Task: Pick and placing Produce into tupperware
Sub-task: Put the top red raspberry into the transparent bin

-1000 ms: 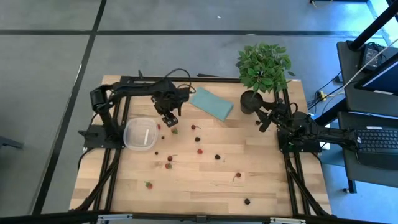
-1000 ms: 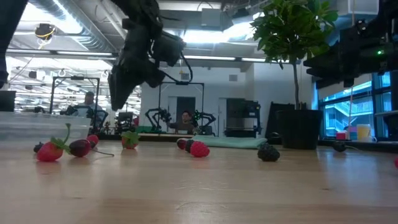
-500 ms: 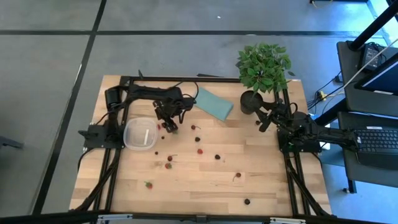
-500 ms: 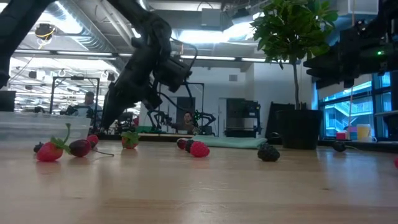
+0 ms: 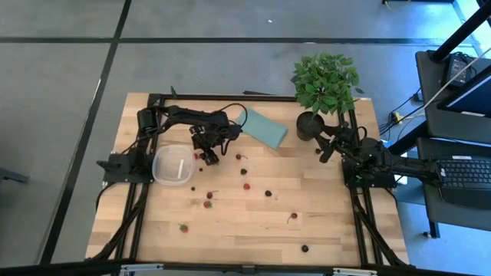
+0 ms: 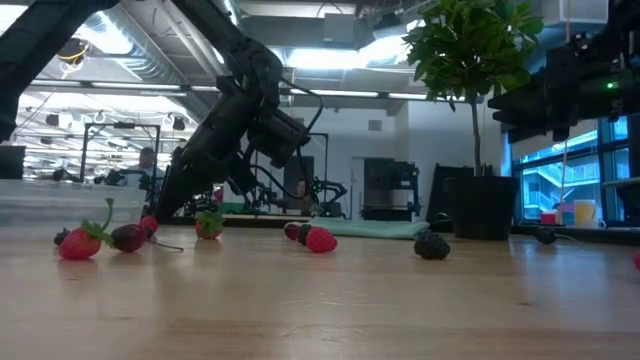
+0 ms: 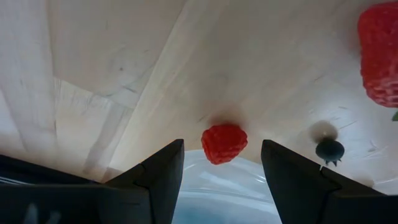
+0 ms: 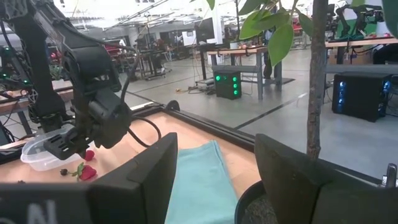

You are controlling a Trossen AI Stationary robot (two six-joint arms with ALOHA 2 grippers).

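The produce is small red and dark berries scattered over the wooden table [image 5: 253,230]. The clear tupperware [image 5: 173,164] stands at the table's left. Beside its right rim, my left gripper [image 5: 204,155] points steeply down, open. In the left wrist view its fingers [image 7: 155,171] stand on either side of a red raspberry [image 7: 224,143] lying on the wood by the tupperware's rim [image 7: 217,190], touching nothing. A dark berry [image 7: 329,150] and a big red berry [image 7: 379,56] lie close by. My right gripper [image 8: 214,180] waits open, level, at the table's right edge near the plant pot.
A potted green plant [image 5: 325,83] stands at the far right, and a teal pad [image 5: 261,126] lies at the far middle. More berries [image 5: 246,185] lie across the table's middle and near side [image 5: 304,248]. Black frame rails [image 5: 146,199] run along the left and right edges.
My left gripper has come down toward the table and a little toward the tupperware, tipping less steeply downward. Its fingers stay open. No berry has moved.
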